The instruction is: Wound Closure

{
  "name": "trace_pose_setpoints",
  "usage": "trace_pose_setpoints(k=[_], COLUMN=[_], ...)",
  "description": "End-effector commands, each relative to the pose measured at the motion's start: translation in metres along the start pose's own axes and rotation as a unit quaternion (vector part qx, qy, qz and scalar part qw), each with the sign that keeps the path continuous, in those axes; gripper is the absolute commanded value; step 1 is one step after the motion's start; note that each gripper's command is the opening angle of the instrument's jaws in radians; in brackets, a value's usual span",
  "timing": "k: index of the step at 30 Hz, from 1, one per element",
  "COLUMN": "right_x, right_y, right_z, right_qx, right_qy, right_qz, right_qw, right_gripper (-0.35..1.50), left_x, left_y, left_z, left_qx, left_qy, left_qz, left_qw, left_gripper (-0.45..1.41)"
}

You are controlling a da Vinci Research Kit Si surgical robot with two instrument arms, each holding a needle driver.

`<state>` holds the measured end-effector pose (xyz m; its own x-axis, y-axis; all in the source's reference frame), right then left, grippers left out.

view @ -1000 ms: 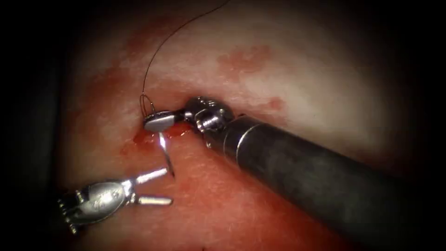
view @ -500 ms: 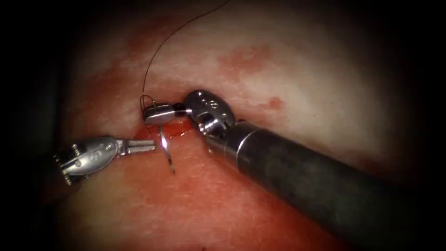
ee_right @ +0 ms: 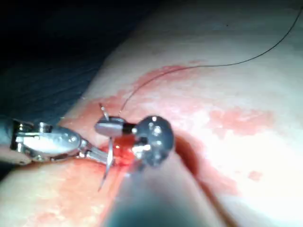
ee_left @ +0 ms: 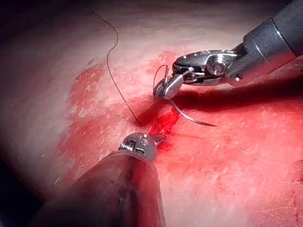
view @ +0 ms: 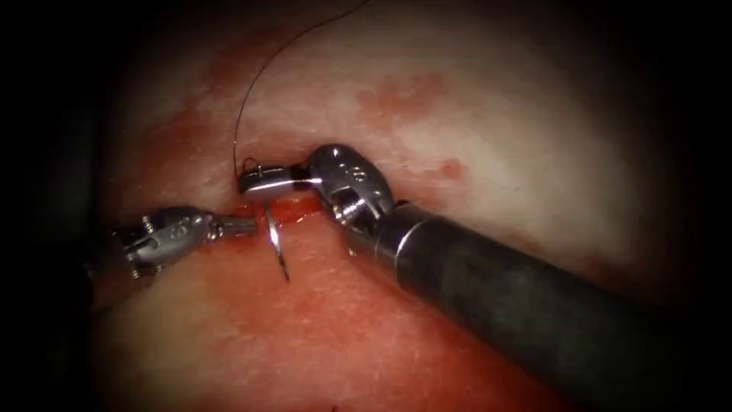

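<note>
The pale, red-stained slab of pork-belly tissue [view: 488, 145] was seen with its short cut [view: 284, 210] lying across the middle, and red fluid [view: 293, 212] was pooled in the cut. The right arm's steel needle-driver tool [view: 267, 183] was positioned over the cut, with its dark shaft coming in from the right. Its jaws were closed on the thin, curved steel needle [view: 276, 246], which was gripped near its thread end. The rest of the curve was seen hanging free below the jaws, with the point clear above the surface just below the cut; the needle was not in the tissue. In the left wrist view the same needle [ee_left: 189, 116] was shown arcing away from the right tool [ee_left: 165, 89], its tip in the air.

The fine dark thread [view: 252, 99] was seen running up from the needle's end near the right jaws, curving across the tissue above the cut and away out of sight.

The left arm's steel needle-driver tool [view: 242, 226] was placed at the left end of the cut, its tip just beside the needle. Its jaws were seen pressed together; whether tissue or thread was held between them could not be told. In the right wrist view the left tool [ee_right: 97, 154] was seen close to the needle [ee_right: 109, 163].
</note>
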<state>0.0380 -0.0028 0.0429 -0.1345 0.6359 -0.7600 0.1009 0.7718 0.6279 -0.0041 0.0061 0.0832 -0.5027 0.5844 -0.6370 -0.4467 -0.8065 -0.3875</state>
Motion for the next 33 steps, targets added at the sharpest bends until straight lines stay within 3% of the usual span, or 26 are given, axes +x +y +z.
trace_pose_setpoints(k=[1, 8, 17, 23, 33], right_x=[-0.0003, -0.0003, -0.0009, -0.0014, -0.0015], right_y=[0.0008, 0.0011, 0.0026, 0.0039, 0.0053], right_z=[0.0007, 0.0008, 0.0012, 0.0017, 0.0027], right_qx=[0.001, -0.002, 0.0, -0.006, -0.015], right_qy=[0.0, 0.0, -0.001, 0.003, 0.01], right_qz=[-0.008, -0.034, -0.099, -0.124, -0.166], right_qw=[1.0, 0.999, 0.995, 0.992, 0.986], right_gripper=[-0.35, -0.35, -0.35, -0.35, -0.35], left_x=[-0.0003, -0.001, -0.0003, 0.0001, 0.0009], left_y=[-0.0001, -0.0004, -0.0003, 0.0009, 0.0038], left_z=[0.0011, 0.0017, 0.0022, 0.0021, 0.0012], left_qx=[-0.002, -0.012, -0.051, -0.11, -0.149], left_qy=[-0.004, -0.038, -0.137, -0.145, -0.154], left_qz=[0.003, 0.0, 0.005, -0.008, -0.001], left_qw=[1.0, 0.999, 0.989, 0.983, 0.977], left_gripper=[-0.45, -0.45, -0.45, -0.45, -0.45])
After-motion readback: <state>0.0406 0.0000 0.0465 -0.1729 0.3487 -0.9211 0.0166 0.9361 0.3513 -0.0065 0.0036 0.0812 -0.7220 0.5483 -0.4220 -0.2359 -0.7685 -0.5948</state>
